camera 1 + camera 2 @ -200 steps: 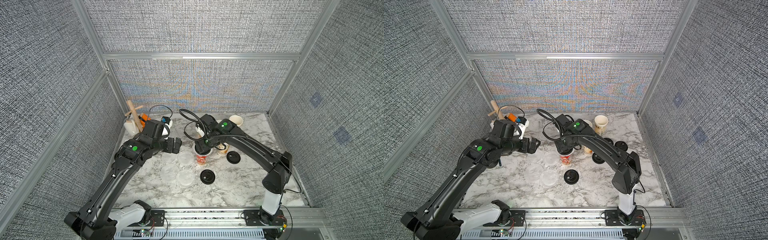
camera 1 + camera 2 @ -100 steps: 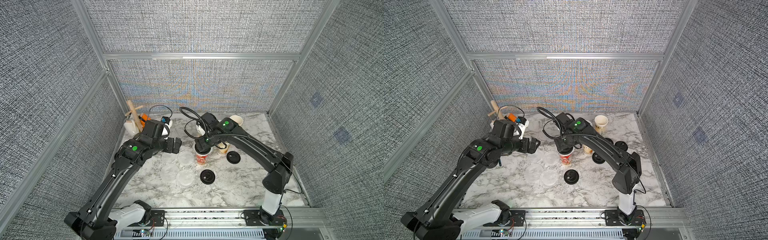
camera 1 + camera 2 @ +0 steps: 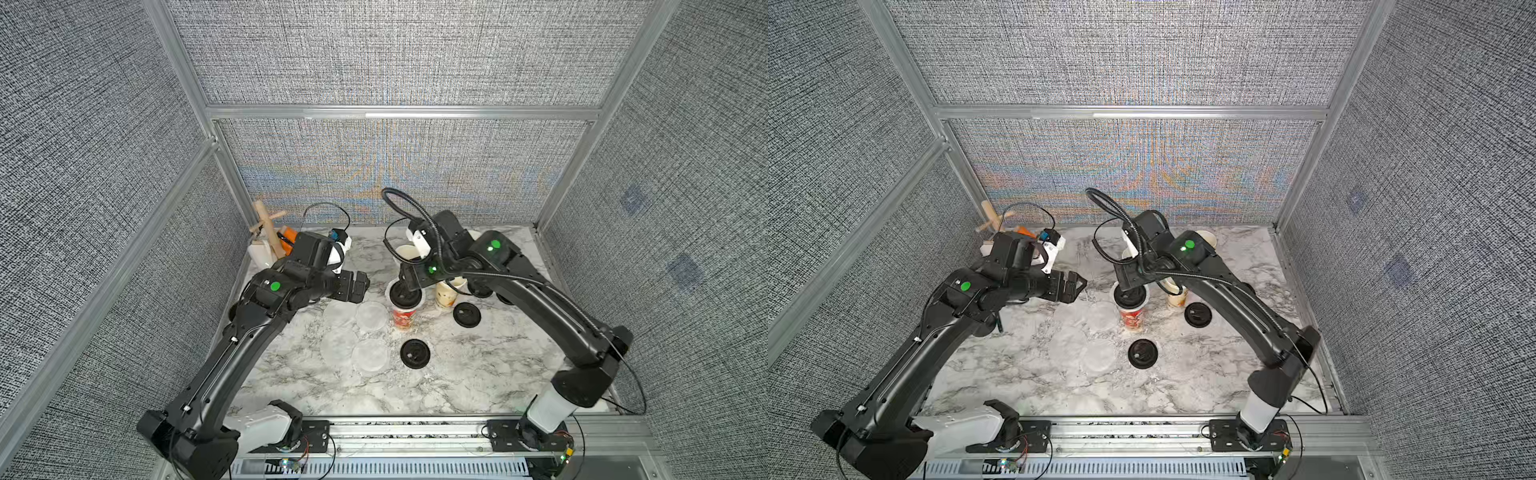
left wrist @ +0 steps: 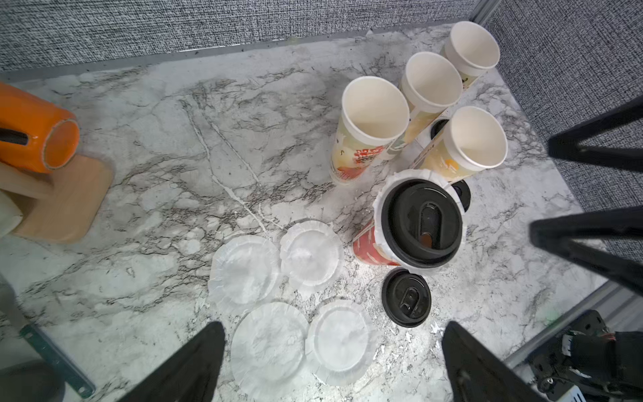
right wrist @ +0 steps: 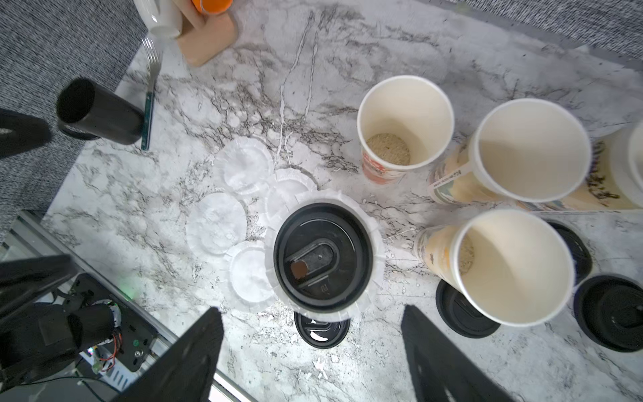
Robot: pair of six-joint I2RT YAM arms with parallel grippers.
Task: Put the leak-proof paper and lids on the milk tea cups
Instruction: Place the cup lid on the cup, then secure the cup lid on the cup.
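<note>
Left wrist view: red paper cup [image 4: 365,245] bears translucent film disc [image 4: 403,176]; left end effector [image 4: 333,325], right end effector [image 4: 542,188] open, empty. Next, probably: left gripper to black lid on red cup.

Grey-veined marble tabletop [image 3: 478,374] inside grey fabric walls [image 3: 395,54]. At ten o'clock, wooden mug stand [image 3: 266,228] with orange mug [image 4: 34,135] and white mug [image 5: 160,15]. Nearby, black mug [image 5: 99,113] beside fork [image 5: 150,101]. Loose black lid [image 3: 414,353] at five o'clock of centre, second black lid [image 3: 466,314] at three o'clock.

One red cup [image 4: 367,243] wears paper [image 5: 334,200]; four discs [image 4: 245,269] lie flat.
</note>
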